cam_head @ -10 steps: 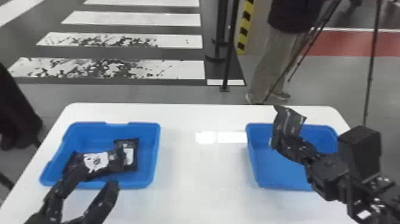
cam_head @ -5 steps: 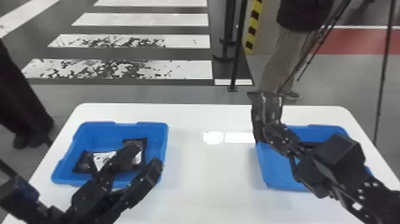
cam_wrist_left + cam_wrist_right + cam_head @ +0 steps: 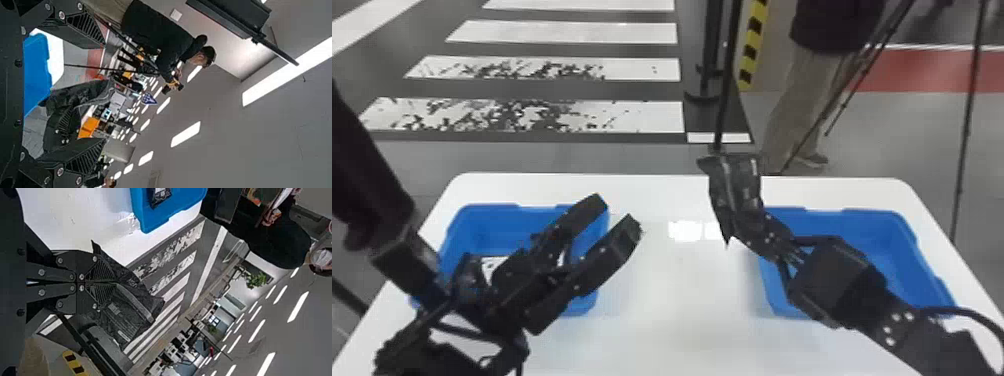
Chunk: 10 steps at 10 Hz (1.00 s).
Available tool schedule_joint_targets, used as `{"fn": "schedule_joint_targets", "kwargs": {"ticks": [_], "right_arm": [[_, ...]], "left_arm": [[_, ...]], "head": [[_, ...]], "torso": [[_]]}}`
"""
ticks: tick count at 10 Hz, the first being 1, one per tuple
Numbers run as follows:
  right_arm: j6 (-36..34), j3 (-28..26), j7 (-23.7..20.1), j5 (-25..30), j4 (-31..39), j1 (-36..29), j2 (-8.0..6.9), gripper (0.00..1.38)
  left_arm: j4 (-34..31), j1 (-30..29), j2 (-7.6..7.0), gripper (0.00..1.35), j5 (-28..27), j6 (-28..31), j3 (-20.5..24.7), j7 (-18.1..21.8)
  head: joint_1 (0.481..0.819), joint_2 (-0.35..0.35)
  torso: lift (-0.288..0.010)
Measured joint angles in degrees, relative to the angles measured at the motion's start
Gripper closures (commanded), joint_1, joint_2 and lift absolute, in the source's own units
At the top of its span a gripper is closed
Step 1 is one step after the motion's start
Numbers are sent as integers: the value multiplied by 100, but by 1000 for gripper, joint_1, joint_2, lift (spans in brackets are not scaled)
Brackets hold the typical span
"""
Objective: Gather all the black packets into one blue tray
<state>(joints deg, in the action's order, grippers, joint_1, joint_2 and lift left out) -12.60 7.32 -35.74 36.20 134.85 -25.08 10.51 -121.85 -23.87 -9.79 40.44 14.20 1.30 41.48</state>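
Behind everything in the head view there's a dark floor [image 3: 542, 90] with white stripes painted across it, then one white table [image 3: 677, 185] up front. Two blue trays sit on that, well apart: the left tray [image 3: 487, 207] and the right tray [image 3: 897, 245].

Two grippers as well. Left gripper [image 3: 618, 213] is over the left tray's side of the table, fingers spread wide with nothing between them. Right gripper [image 3: 776, 237] is by the inner side of the right tray, pinching one black packet [image 3: 738, 182] that sticks up above the table. I count at least one more, a packet with a white patch [image 3: 491, 265], in the left tray, but the left gripper covers too much of it for an exact number.

Right wrist view catches a black packet with a white label [image 3: 159, 196] in a blue tray; can't tell if it's the same one. It also gets a close look at the pinched packet, crumpled around the fingertips, plus a green plant [image 3: 256, 280] way off. Left wrist view has long ceiling lights [image 3: 186, 134] and something orange [image 3: 89, 127] in the background.
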Motion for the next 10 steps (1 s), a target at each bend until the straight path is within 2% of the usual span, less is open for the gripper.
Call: {"fn": "schedule_joint_targets", "kwargs": {"ticks": [3, 5, 7, 8, 9, 10], "right_arm": [[312, 283, -39, 412, 30, 113, 68, 1280], [424, 533, -45, 771, 164, 150, 129, 1280], [514, 654, -47, 832, 176, 161, 160, 1280], [527, 727, -47, 841, 176, 187, 179, 1280], [531, 788, -47, 839, 177, 198, 193, 1280], [555, 829, -47, 836, 177, 204, 202, 1280]], "left_arm": [[245, 733, -12, 208, 107, 476, -250, -46], [493, 1038, -4, 236, 235, 428, -405, -79], [769, 1301, 13, 246, 285, 327, -513, -125], [992, 1456, 19, 420, 352, 206, -612, -134], [1228, 1625, 21, 731, 434, 103, -755, -133], [1496, 1803, 22, 828, 499, 126, -923, -132]], "head": [[695, -14], [695, -4], [695, 8], [695, 14], [695, 14], [695, 4]], "torso": [[-110], [-110], [-110], [-110], [-110], [-110]]}}
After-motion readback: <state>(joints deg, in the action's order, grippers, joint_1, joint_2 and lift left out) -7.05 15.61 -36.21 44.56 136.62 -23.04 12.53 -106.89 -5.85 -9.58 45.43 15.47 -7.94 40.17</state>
